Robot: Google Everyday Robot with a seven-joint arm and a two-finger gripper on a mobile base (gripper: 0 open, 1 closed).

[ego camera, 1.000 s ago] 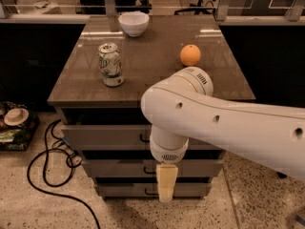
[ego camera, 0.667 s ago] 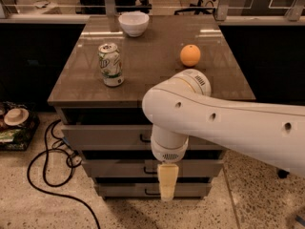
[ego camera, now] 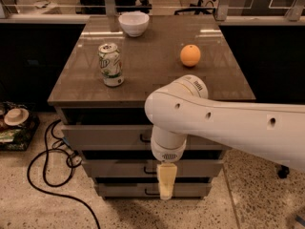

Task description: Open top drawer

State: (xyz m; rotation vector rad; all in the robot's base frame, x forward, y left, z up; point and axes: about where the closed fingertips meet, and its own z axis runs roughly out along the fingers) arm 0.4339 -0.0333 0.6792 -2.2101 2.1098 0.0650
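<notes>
1. The top drawer (ego camera: 105,137) sits just under the brown cabinet top (ego camera: 152,78), at about 8 o'clock from the centre of the view. It has the widest and tallest grey front of the three, and a dark gap runs above it.
2. Its black handle (ego camera: 144,138) shows only at its left end. The rest is hidden behind the white arm (ego camera: 228,123).
3. The arm comes in from 4 o'clock and bends down in front of the drawer stack.
4. The gripper (ego camera: 166,187) hangs pointing down at 6 o'clock, in front of the middle drawer (ego camera: 109,168) and the bottom drawer (ego camera: 119,190) and below the top drawer's handle. It appears as a single pale yellow strip. I cannot tell how far open it is or whether it touches anything, and nothing is visibly held.
5. On the cabinet top, a green and white can (ego camera: 110,65) stands upright at 10 o'clock. An orange (ego camera: 190,55) lies at 1 o'clock and a white bowl (ego camera: 134,23) sits at 12 o'clock near the far edge. All three are well apart.
6. A black cable (ego camera: 45,175) loops over the speckled floor (ego camera: 267,194) at 8 o'clock, left of the drawers.
</notes>
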